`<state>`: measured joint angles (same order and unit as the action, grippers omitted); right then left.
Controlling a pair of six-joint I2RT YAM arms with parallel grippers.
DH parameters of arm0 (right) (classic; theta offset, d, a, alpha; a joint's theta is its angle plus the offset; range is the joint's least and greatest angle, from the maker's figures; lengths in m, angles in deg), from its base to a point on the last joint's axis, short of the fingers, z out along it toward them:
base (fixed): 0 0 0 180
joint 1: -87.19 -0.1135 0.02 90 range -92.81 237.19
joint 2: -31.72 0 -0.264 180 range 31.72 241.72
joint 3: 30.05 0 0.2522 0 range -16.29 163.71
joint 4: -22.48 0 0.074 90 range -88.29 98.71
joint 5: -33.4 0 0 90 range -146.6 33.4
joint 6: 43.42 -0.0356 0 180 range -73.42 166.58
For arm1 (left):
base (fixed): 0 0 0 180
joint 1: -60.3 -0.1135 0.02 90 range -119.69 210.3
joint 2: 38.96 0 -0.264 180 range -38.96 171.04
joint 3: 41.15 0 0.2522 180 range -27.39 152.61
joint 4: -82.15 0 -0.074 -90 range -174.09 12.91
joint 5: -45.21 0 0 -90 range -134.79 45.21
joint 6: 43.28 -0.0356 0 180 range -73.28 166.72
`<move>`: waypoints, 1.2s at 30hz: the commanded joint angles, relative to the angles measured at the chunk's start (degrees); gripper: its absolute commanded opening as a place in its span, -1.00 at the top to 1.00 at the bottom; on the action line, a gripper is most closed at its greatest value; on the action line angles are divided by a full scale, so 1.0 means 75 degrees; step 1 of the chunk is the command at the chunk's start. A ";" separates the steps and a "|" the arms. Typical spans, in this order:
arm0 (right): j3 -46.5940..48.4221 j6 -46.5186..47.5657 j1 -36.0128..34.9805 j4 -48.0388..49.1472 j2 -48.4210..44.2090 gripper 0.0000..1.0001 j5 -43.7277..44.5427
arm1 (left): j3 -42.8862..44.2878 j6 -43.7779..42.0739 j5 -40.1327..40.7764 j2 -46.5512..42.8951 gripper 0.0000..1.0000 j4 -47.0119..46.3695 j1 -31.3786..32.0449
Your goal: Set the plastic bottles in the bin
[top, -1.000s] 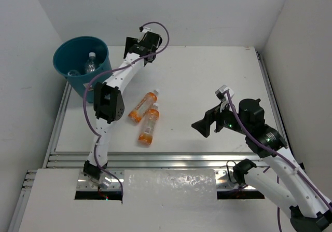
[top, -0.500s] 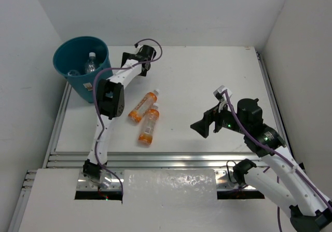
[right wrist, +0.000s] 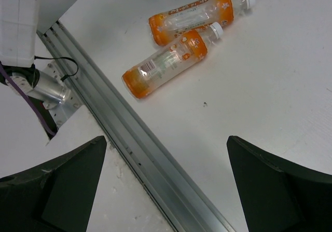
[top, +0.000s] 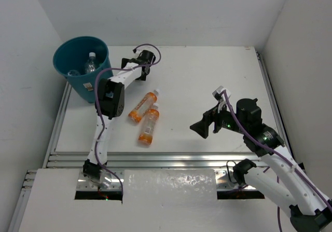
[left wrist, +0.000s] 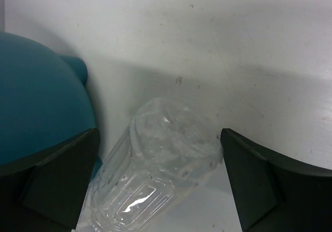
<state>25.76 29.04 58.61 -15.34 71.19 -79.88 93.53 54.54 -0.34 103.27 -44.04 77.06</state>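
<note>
A plain clear bottle (left wrist: 155,159) lies on the white table right beside the teal bin (left wrist: 36,112). My left gripper (left wrist: 161,185) is open and low over it, one jaw on each side. In the top view the left gripper (top: 126,66) is just right of the bin (top: 70,73), and its arm hides that bottle. A clear bottle (top: 91,62) stands inside the bin. Two orange bottles (top: 143,106) (top: 149,125) with white caps lie side by side mid-table; they also show in the right wrist view (right wrist: 199,11) (right wrist: 168,60). My right gripper (top: 199,127) is open and empty, above the table to their right.
An aluminium rail (right wrist: 150,164) runs along the table's near edge under the right gripper (right wrist: 166,185). White walls close in the table at the back and on both sides. The bin stands at the far left corner, partly over the table's edge.
My left gripper has swung left and down from beside the bin to table level at the bin's foot. My right gripper has stayed almost still.
</note>
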 commanded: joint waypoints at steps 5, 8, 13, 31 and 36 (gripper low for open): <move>0.0019 0.0042 0.0002 0.0371 0.0035 -0.98 -0.0188 | -0.0068 0.0329 -0.0253 -0.0039 -0.57 -0.0184 -0.0078; 0.0031 0.0042 0.0002 0.0359 0.0047 -0.98 -0.0164 | -0.0080 0.0481 -0.0535 -0.0097 -0.02 -0.0137 0.0016; 0.0043 0.0042 0.0002 0.0359 0.0070 -0.98 -0.0153 | -0.0057 0.0552 -0.0887 -0.0343 0.60 -0.0231 0.0192; 0.0172 0.0077 0.0002 0.0231 0.0141 -0.98 -0.0083 | 0.1666 -0.0292 -0.2394 -0.2097 1.00 0.0191 0.0836; 0.0277 0.0089 0.0002 0.0196 0.0246 -0.98 -0.0047 | 0.2133 0.0421 -0.4270 -0.3529 1.00 0.0015 0.0592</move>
<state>25.78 29.06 58.61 -15.38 72.48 -80.61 104.09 54.27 -22.27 87.93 -40.78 82.81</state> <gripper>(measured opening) 0.986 0.583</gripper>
